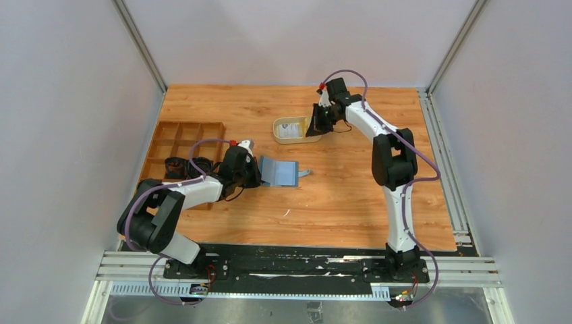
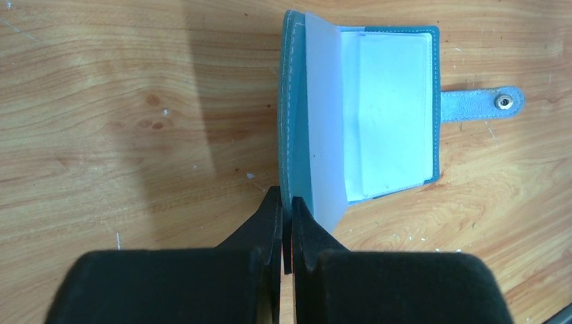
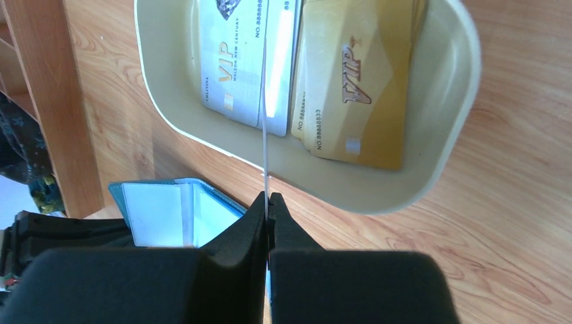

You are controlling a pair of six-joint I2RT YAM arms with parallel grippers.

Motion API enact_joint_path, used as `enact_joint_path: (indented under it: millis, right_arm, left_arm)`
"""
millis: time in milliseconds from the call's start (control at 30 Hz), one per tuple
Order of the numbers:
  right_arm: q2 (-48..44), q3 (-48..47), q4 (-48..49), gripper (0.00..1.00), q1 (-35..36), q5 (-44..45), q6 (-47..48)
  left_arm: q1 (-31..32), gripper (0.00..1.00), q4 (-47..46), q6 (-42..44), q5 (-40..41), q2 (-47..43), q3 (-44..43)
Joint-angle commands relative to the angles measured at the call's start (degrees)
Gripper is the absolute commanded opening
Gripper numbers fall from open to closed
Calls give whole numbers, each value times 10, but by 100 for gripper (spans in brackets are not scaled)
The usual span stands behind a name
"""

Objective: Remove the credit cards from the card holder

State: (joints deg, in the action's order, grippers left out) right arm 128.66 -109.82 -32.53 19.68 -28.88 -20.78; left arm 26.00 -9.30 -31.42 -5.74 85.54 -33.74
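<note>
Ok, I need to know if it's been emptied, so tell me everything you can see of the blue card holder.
The card holder is a teal-blue book-fold wallet, leather-like with pale stitching, lying open on the wooden table. Inside are lighter, frosted plastic sleeves; one leaf stands partly up. Whether any card is inside is unclear. Its snap tab with a metal stud sticks out flat from one edge. The left gripper is shut on the raised cover's edge.

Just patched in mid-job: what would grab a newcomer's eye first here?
At the far side, the right gripper pinches a thin card edge-on over the beige tray, where silver and gold VIP cards already lie. Left of centre, the left gripper clamps the cover edge of the open card holder.
</note>
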Motion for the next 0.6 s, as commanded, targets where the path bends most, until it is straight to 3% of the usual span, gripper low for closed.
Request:
enact_joint_path:
  millis: [0,333,567]
  right_arm:
    - [33,-17,3,0,-21,-22,-25]
    - [61,-78,3,0,-25,-47,-43]
    - [67,-66,4,0,-25,-48,-43]
  left_arm:
    - [3,0,88,30,16,5,23]
    - [3,0,85,27,18,0,30]
    - [3,0,82,27,19,-2,35]
